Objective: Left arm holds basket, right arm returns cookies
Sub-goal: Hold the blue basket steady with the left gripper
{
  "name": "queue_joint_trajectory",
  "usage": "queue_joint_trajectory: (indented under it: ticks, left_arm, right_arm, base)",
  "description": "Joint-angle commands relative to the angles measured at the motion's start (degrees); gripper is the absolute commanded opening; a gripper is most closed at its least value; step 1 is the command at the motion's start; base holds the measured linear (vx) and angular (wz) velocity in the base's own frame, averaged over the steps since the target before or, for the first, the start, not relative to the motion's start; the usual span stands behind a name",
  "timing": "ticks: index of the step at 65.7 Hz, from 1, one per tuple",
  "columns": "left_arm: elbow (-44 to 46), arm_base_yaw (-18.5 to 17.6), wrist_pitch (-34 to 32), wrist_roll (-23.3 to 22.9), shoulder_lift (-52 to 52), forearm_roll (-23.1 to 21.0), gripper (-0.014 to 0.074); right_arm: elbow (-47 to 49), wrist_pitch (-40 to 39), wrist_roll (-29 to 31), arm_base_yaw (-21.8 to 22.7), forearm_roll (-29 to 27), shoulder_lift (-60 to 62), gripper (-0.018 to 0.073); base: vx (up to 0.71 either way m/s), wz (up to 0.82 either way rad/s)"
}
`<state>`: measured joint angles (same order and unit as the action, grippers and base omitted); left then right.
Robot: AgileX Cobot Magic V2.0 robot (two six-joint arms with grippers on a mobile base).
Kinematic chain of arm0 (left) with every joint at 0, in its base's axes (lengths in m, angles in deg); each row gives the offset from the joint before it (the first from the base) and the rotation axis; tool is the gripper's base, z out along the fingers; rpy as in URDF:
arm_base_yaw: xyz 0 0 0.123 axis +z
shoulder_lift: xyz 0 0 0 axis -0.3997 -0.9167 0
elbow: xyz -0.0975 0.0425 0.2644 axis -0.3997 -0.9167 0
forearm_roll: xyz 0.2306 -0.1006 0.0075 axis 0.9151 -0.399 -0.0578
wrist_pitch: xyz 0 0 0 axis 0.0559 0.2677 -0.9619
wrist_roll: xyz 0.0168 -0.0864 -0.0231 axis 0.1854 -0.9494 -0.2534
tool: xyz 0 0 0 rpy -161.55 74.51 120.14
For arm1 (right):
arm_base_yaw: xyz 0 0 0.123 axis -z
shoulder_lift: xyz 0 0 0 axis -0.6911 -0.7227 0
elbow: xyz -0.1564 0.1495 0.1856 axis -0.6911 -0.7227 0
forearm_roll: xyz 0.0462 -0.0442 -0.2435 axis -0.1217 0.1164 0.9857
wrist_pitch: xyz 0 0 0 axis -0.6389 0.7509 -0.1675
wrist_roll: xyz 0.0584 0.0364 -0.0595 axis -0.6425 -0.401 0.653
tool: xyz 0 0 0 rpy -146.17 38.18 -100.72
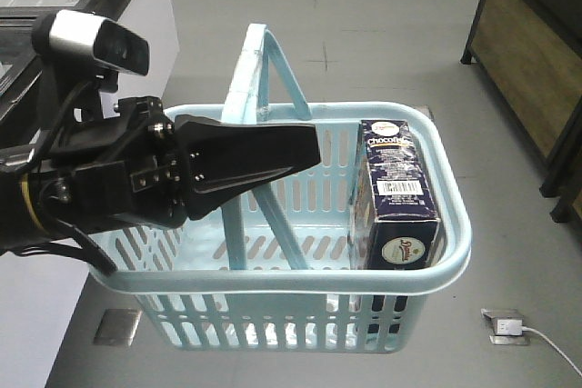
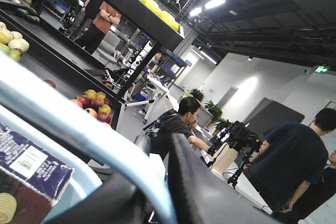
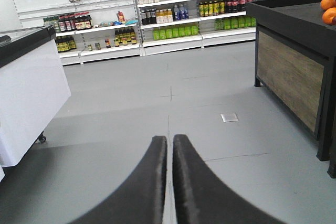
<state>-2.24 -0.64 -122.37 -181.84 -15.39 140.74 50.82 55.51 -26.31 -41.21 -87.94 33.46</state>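
Gripping the basket [image 1: 436, 265] handle, your left gripper [image 1: 264, 165] carried it; right gripper [image 3: 169, 171] pressed together; grasp the stiff, light cookies [image 1: 398, 197] by their broad sides.

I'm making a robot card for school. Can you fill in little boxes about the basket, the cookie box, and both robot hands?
Basket: light blue basket, held off the floor
Basket handles: swung up, meeting inside the left end effector
Cookies: dark navy cookie box lying tilted inside the basket, at its right end
Left end effector: shut on the basket handles, camera on top
Right end effector: shut, holding nothing, pointing level over bare floor
Place: a shop, with drinks shelves at the back
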Motion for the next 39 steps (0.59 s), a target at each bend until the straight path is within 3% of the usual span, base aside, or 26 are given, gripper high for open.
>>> queue_joint_trajectory:
  ticks: [1,39]
  left_arm:
    - [1.73,-0.33,-6.02,1.28,1.89,-5.72,-0.0003]
    - [1.73,-0.33,-5.96,1.28,1.89,-5.77,-0.0003]
  right_arm:
    - [-0.99,-4.24,0.31,0.04,0.33,0.04,-0.0003]
    - [-0.99,-4.24,0.31,0.04,0.33,0.04,-0.0003]
  base:
    - [0.00,0.00]
    - [0.00,0.00]
